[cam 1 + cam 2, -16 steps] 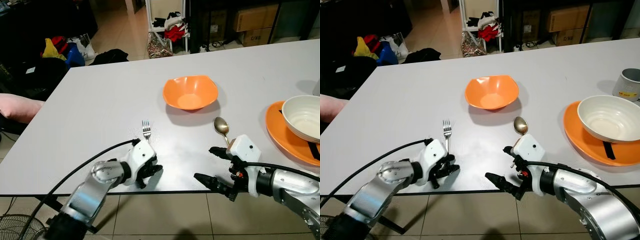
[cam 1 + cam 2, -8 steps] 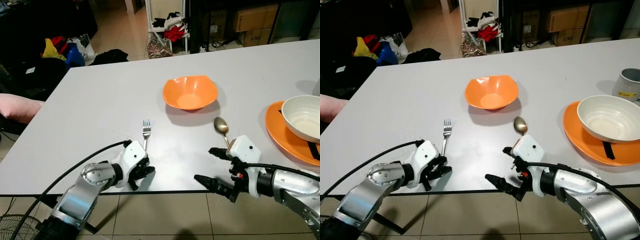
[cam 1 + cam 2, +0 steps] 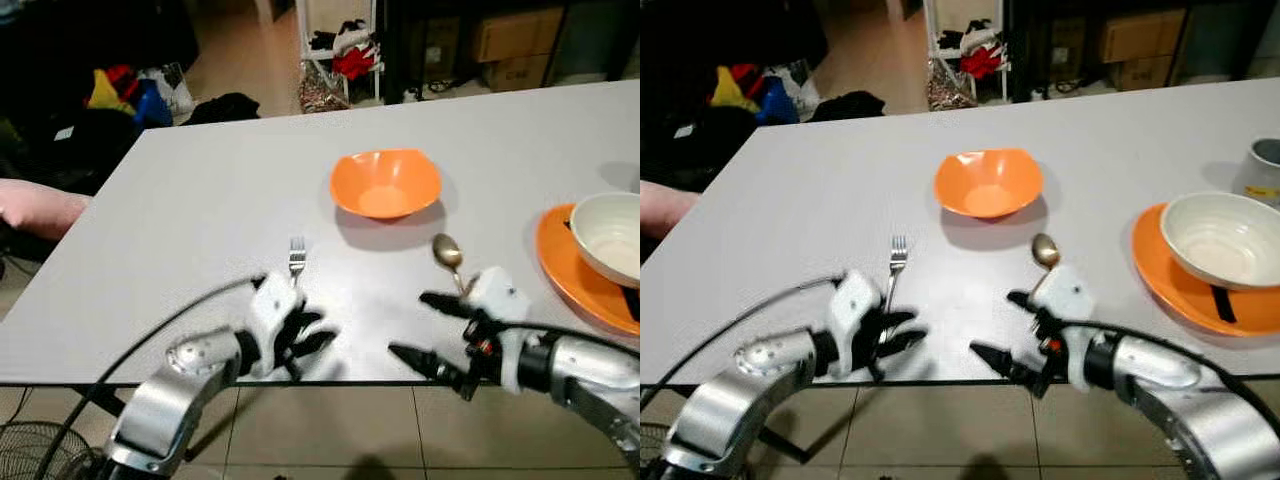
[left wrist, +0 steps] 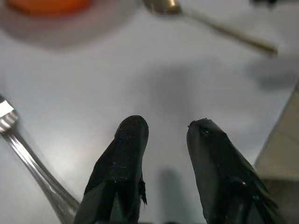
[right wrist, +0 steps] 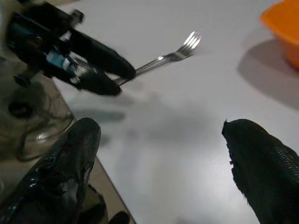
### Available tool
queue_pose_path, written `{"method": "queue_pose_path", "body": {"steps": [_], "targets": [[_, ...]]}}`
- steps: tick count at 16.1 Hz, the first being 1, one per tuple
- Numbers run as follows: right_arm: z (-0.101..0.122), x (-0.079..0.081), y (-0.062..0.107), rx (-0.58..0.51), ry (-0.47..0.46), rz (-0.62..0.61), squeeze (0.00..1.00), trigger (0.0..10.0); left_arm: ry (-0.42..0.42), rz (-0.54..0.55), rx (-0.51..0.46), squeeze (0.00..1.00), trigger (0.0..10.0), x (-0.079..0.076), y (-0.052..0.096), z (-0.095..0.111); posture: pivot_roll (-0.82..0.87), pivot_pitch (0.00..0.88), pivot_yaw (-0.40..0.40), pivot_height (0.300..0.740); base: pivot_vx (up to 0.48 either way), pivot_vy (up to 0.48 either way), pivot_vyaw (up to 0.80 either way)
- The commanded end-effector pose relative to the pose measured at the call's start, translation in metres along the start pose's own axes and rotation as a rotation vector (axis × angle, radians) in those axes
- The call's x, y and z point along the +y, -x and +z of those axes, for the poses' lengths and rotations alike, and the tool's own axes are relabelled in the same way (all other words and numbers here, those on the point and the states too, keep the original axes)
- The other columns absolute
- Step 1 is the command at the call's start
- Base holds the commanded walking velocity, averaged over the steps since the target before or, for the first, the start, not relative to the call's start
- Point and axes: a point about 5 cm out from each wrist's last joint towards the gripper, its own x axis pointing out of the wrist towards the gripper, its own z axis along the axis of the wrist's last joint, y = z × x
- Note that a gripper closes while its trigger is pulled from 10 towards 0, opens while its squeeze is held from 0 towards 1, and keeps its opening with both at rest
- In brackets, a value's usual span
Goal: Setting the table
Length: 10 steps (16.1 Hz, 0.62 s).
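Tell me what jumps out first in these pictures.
The orange bowl sits mid-table, with a fork and a gold spoon laid on either side nearer the robot. Both grippers hover at the table's near edge, left gripper by the fork, right gripper open by the spoon.

I'm looking at what seems to be a lived-in home: a grey dining table (image 3: pixel 200 210) carrying bowls, clothes lying heaped on the tiled floor (image 3: pixel 235 60) behind.

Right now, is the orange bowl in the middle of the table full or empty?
Empty. The orange bowl sits upright on the table, and its bare orange inside shows right down to the bottom.
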Motion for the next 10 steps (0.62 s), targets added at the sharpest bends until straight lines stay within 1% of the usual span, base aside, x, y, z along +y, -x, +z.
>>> {"method": "queue_pose_path", "body": {"steps": [1,2,3,4,5,6,7,8,9,10], "targets": [[0.009,0.002,0.002,-0.054,-0.01,-0.002,0.0,10.0,0.024,0.115,-0.067,0.0,10.0,0.009,0.013,0.013,-0.18,0.0,0.175,0.74,0.0,0.0,0.0],[0.009,0.002,0.002,-0.054,-0.01,-0.002,0.0,10.0,0.024,0.115,-0.067,0.0,10.0,0.009,0.013,0.013,-0.18,0.0,0.175,0.74,0.0,0.0,0.0],[0.011,0.003,0.0,-0.094,-0.025,-0.036,0.0,10.0,0.067,0.235,-0.132,0.0,10.0,0.016,0.025,0.022,-0.18,0.0,0.179,0.74,0.0,0.0,0.0],[0.012,0.001,-0.01,-0.14,-0.045,-0.144,0.0,10.0,0.069,0.422,-0.16,0.0,10.0,0.025,0.042,0.026,-0.18,0.0,0.178,0.74,0.0,0.0,0.0],[0.01,-0.002,-0.021,-0.162,-0.053,-0.248,0.0,10.0,0.021,0.576,-0.202,0.0,10.0,0.031,0.054,0.027,-0.17,0.0,0.175,0.74,0.0,0.0,0.0],[0.01,-0.003,-0.033,-0.161,0.019,-0.349,0.0,10.0,0.037,0.744,-0.236,0.0,10.0,0.036,0.065,0.022,-0.16,0.0,0.167,0.74,0.0,0.0,0.0],[0.012,-0.003,-0.037,-0.167,0.055,-0.374,0.0,10.0,0.042,0.797,-0.233,0.0,10.0,0.037,0.069,0.018,-0.15,0.0,0.157,0.74,0.0,0.0,0.0],[0.02,-0.005,-0.046,-0.257,-0.049,-0.443,0.73,10.0,0.019,0.884,-0.19,0.0,10.0,0.033,0.076,0.009,-0.13,0.0,0.141,0.74,0.0,0.0,0.8],[0.025,-0.004,-0.048,-0.287,-0.055,-0.449,0.78,10.0,0.018,0.886,-0.184,0.0,10.0,0.029,0.076,0.008,-0.12,0.0,0.132,0.74,0.0,0.0,0.8],[0.029,-0.004,-0.05,-0.309,-0.051,-0.452,0.78,10.0,0.039,0.898,-0.187,0.0,10.0,0.027,0.075,0.006,-0.12,0.0,0.129,0.74,0.0,0.0,0.8]]}}
